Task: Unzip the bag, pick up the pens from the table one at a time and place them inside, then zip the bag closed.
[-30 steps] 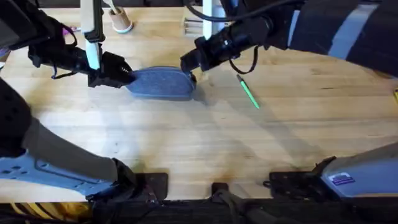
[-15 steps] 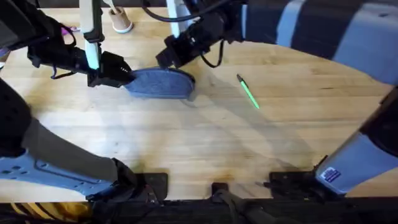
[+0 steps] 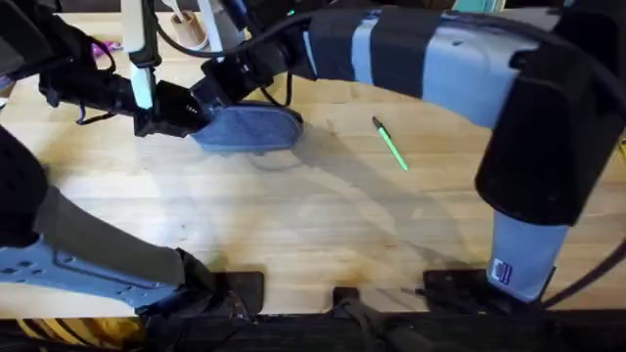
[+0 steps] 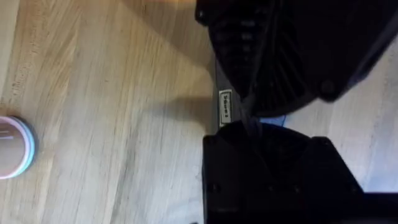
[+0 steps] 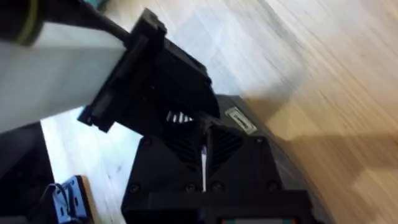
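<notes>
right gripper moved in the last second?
Yes. The right gripper has travelled left along the bag, from its right end to its left end by the left gripper. The green pen stayed put.

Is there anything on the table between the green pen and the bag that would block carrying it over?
Nothing visible does. Bare table separates the green pen from the bag. Both end effectors, left and right, crowd the bag's far end from the pen.

Light wooden plank table [image 3: 323, 235] under soft light, faint shadows across its grain.
</notes>
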Motion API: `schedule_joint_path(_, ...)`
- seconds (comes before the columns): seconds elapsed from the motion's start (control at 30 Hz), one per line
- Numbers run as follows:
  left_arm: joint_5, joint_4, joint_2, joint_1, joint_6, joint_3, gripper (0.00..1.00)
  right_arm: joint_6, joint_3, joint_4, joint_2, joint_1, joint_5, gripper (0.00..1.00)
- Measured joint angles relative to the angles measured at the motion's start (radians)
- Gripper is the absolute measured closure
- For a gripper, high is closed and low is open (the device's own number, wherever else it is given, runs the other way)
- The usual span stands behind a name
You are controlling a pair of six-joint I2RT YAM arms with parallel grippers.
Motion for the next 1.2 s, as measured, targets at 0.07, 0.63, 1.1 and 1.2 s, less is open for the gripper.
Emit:
schedule_joint_path(0.07, -0.004, 0.0, 0.0, 0.002, 0.0, 0.002, 0.959, 0.02, 0.001, 0.039, 0.019, 0.007, -0.019, 0.971)
schedule_joint_path(0.63, -0.004, -0.008, 0.0, -0.002, 0.0, 0.003, 0.959, -0.018, 0.063, -0.064, 0.025, -0.03, -0.078, 0.047)
schedule_joint_path(1.1, -0.004, -0.008, 0.0, -0.002, 0.0, 0.003, 0.959, -0.269, 0.067, -0.321, -0.167, -0.185, 0.076, 0.009)
schedule_joint_path(1.2, -0.004, -0.008, 0.0, -0.002, 0.0, 0.003, 0.958, -0.304, 0.071, -0.33, -0.194, -0.185, 0.095, 0.009)
